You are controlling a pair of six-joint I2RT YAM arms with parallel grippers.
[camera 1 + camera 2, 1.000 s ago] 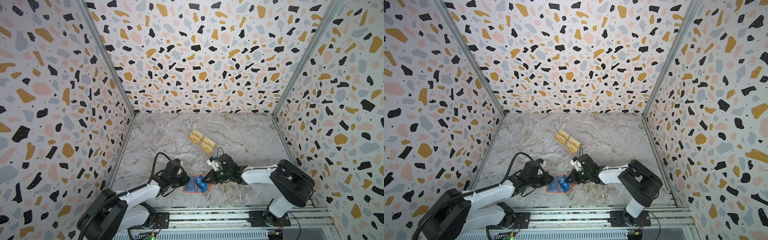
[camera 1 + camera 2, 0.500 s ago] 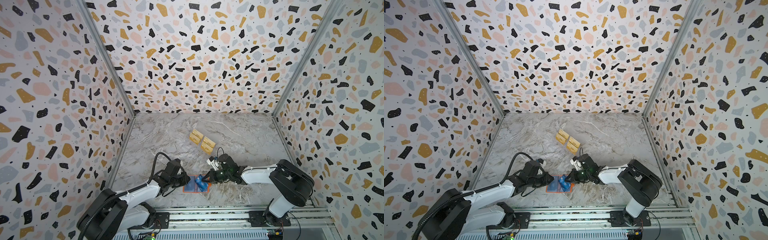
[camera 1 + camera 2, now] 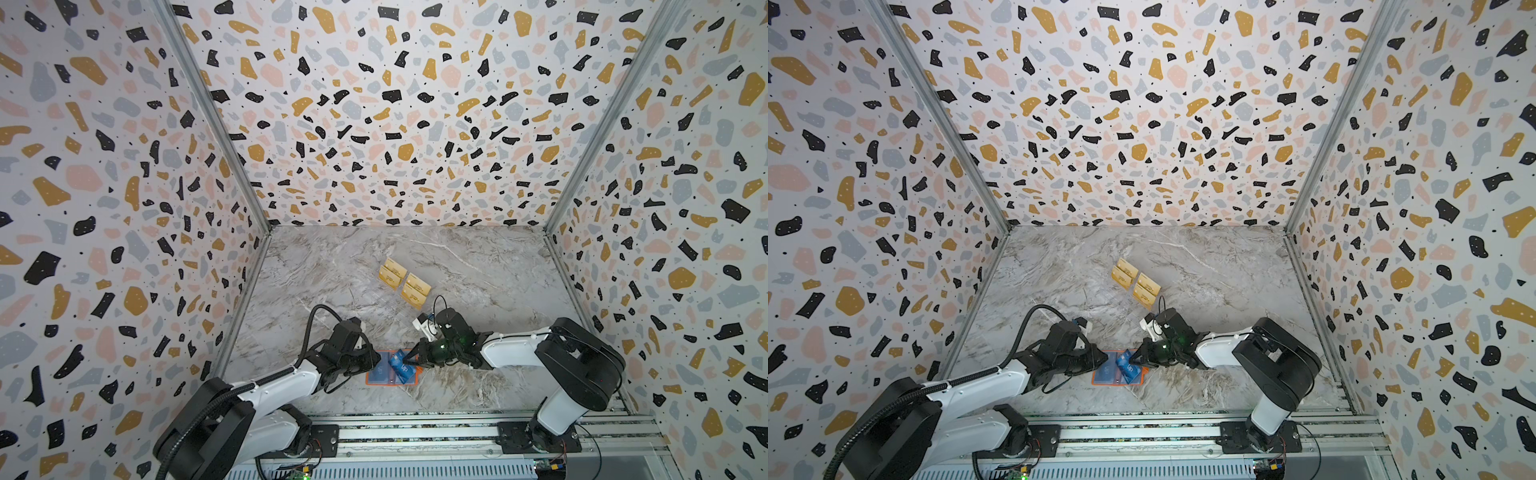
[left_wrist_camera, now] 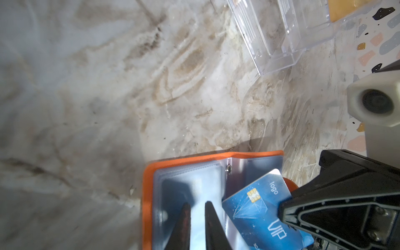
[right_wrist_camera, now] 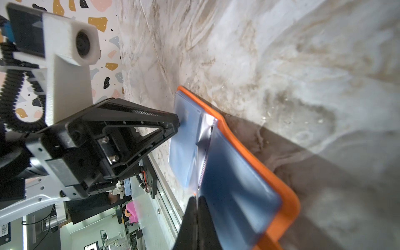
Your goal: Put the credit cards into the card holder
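Left gripper [image 3: 375, 360]: jaws narrow, with a slim gap between the fingers [image 4: 185, 218]. The tips rest on the clear sleeve [image 4: 194, 179] of the holder half on their own side. Whether they pinch the sleeve cannot be told.
Right gripper [image 3: 410, 360]: jaws closed flat on the blue card [image 4: 257, 213], gripping one long edge.
Blue card: projects forward from the right tips toward the left jaws. It is tilted, with the chip and "VIP" lettering facing up. Its free corner lies over the holder half on the right-jaw side, close to the spine. Whether it has entered a sleeve cannot be told.
Holder [image 3: 367, 377]: open and flat on the table [image 3: 478, 291], directly beneath both sets of jaws.
Sleeved card [image 3: 380, 370]: blue, lying in the sleeve under the left jaws.
Rivet [image 4: 228, 167]: on the holder's spine, just ahead of the left tips and beside the blue card's free corner.
Tip spacing: the two grippers face each other across the spine. The tips are near one another and apart.
Gold cards [image 3: 404, 281]: four, in two pairs, well apart from both jaws and nearer the right gripper than the left.
Rack [image 4: 279, 34]: clear, ahead of the left jaws and well beyond the holder's far edge. The gold cards stand in it.
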